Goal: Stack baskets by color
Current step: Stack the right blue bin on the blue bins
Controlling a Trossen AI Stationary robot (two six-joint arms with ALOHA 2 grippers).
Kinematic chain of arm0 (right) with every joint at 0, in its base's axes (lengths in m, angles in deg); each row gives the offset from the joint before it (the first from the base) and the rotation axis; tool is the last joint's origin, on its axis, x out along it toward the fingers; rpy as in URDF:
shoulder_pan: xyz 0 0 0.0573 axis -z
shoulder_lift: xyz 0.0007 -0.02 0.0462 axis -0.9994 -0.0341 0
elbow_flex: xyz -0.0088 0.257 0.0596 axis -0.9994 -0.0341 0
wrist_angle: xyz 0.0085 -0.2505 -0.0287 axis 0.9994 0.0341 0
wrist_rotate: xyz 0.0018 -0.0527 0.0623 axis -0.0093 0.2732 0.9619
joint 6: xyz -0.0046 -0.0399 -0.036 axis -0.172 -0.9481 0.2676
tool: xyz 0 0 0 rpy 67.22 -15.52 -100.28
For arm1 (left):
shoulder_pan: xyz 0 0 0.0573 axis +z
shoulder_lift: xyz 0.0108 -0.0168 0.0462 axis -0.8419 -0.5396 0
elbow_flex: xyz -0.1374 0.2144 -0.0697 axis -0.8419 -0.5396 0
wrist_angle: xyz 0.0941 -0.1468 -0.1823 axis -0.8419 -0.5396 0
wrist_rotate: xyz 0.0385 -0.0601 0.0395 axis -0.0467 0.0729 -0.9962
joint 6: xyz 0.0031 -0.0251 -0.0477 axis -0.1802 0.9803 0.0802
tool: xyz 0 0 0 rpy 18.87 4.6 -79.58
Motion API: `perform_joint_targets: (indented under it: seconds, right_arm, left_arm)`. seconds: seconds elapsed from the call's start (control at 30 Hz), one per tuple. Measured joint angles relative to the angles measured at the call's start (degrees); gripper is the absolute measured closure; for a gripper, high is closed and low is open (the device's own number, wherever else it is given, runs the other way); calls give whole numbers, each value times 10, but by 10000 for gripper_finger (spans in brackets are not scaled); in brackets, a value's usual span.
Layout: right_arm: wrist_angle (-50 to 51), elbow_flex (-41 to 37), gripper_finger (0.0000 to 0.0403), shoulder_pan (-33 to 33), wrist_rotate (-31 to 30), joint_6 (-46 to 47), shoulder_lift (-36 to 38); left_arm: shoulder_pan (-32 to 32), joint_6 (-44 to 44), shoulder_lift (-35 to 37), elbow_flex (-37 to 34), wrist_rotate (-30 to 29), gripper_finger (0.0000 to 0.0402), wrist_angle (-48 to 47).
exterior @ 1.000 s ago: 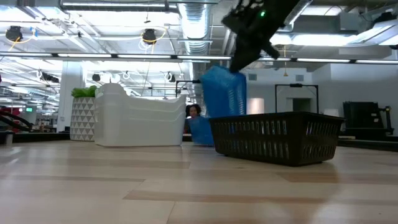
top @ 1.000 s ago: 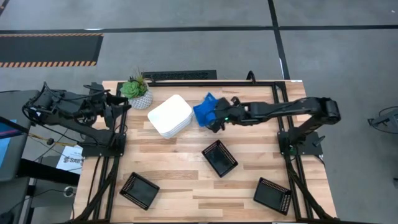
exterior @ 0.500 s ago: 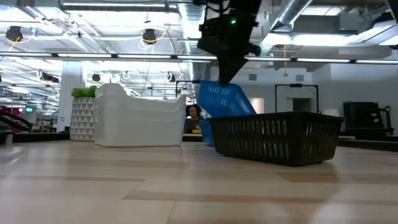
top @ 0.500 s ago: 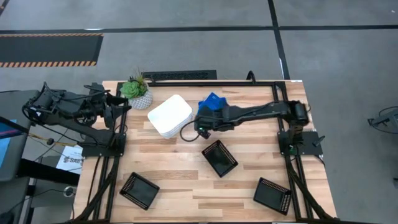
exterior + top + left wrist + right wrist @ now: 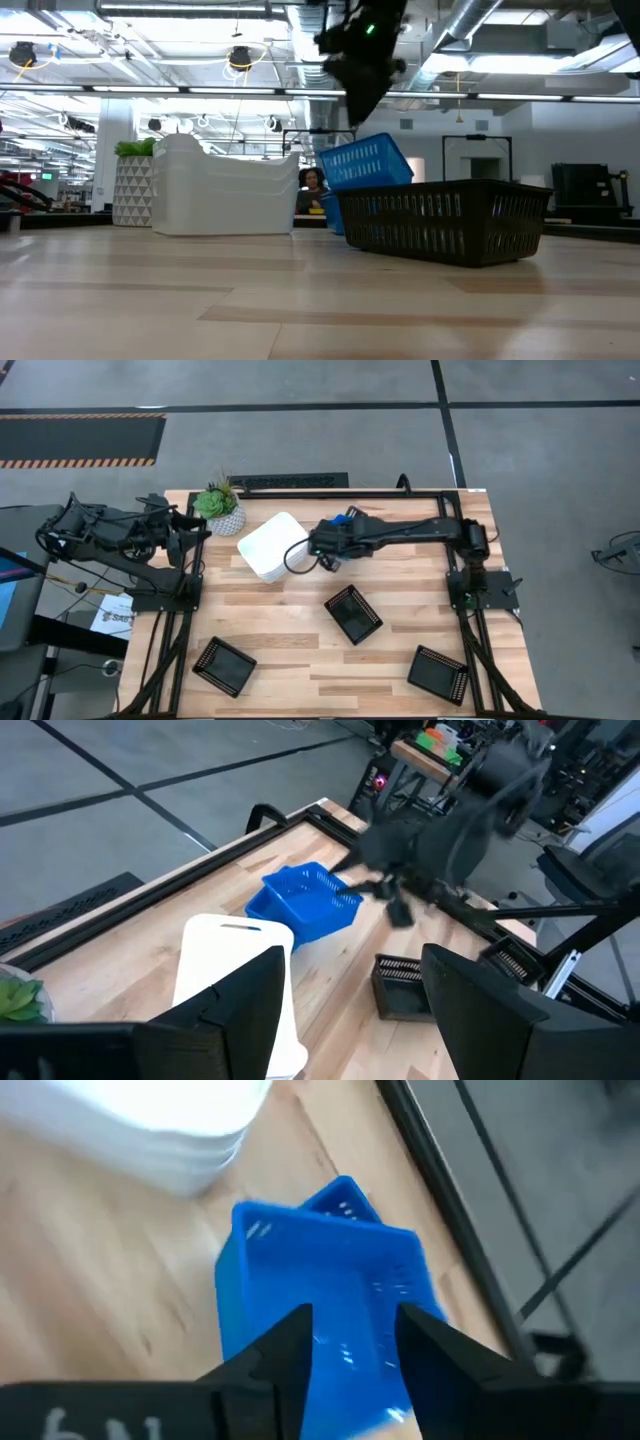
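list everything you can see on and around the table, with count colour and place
white baskets: one nested stack, exact count unclear, white, far side left of centre
blue baskets: at least two, blue, beside the white stack, top one tilted
black baskets: three, black, separate; centre, near left, near right
potted plant: one, green in pale pot, far left corner
person: one, far behind the table
left gripper: open, waiting at the left edge
right gripper: above the blue baskets, fingers apart

Industrial lab or workshop, exposed ceiling ducts [image 5: 312, 40], hanging lamps [image 5: 239, 58], grey concrete floor [image 5: 300, 440], hazard-striped mat [image 5: 80, 440], metal-framed wooden table [image 5: 300, 600]
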Motion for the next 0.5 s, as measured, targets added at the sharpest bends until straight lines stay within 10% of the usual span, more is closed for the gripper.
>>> perform_joint_targets:
  seconds: [0.5]
  right_arm:
    - [88,-74,243,49,239,-413,134]
  left_arm:
    - [0,-7,0,0,23,178,-7]
